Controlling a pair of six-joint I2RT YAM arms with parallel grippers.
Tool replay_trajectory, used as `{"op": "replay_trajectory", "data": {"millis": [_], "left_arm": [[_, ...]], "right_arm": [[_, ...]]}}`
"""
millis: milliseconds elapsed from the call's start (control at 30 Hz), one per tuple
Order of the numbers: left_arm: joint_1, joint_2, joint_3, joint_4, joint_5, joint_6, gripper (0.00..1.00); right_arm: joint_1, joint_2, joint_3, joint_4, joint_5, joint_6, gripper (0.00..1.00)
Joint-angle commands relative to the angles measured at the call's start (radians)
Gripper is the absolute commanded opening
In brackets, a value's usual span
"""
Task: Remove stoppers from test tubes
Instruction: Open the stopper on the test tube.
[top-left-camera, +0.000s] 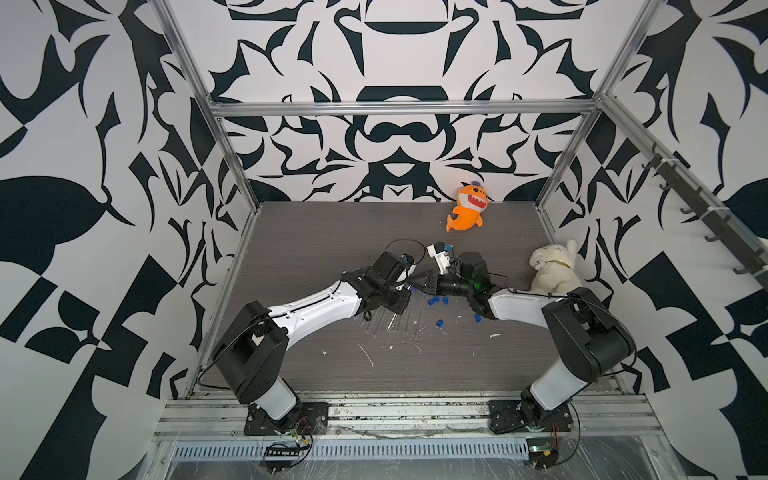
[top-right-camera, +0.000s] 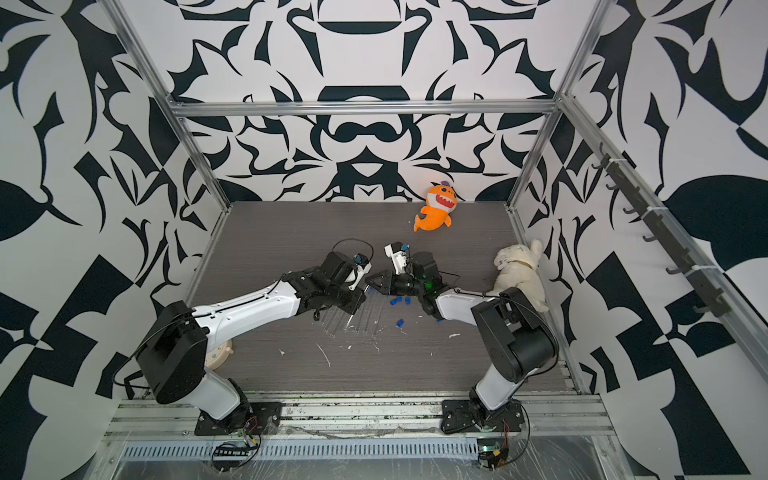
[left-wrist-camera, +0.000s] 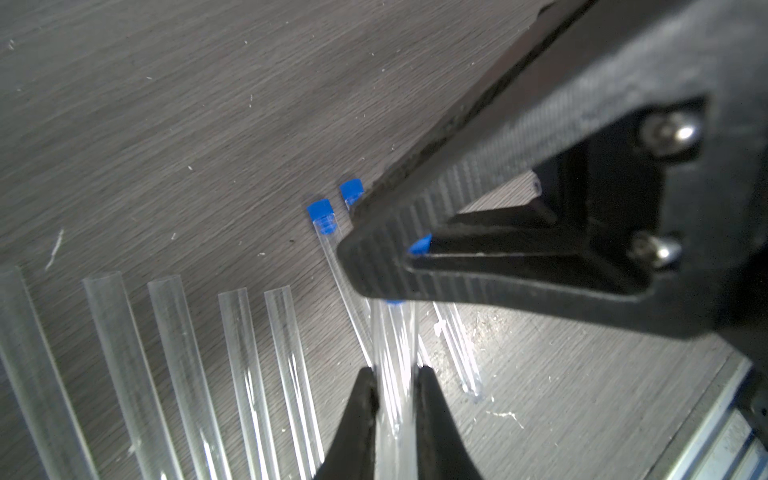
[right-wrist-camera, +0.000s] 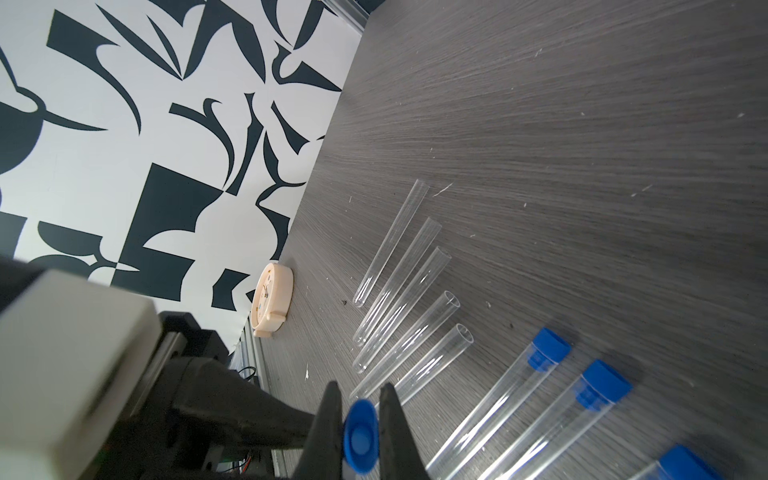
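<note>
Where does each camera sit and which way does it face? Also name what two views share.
Both top views: high at the front, looking down toward the back wall; left arm and right arm show.
Left wrist: on the left arm, looking past the left claw clamping a test tube; right claw intrudes.
Right wrist: on the right arm, looking past that claw pinching a stopper.
Shared: both wrist views show the open tubes.
</note>
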Motion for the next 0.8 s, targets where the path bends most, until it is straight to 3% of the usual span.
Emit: {"op": "replay_trajectory", "data": {"millis": [0, 767], "left_arm": [[-0.005, -0.019, -0.013, -0.049, 0.010, 0.009, 0.00], [-0.005, 0.006, -0.006, -0.078, 0.031, 0.017, 0.00]], "right_arm": [[-0.026, -0.055, 0.061, 0.053, 0.044, 0.011, 0.00], [-0.059, -0.086, 0.151, -0.057, 0.134, -0.035, 0.00]]}}
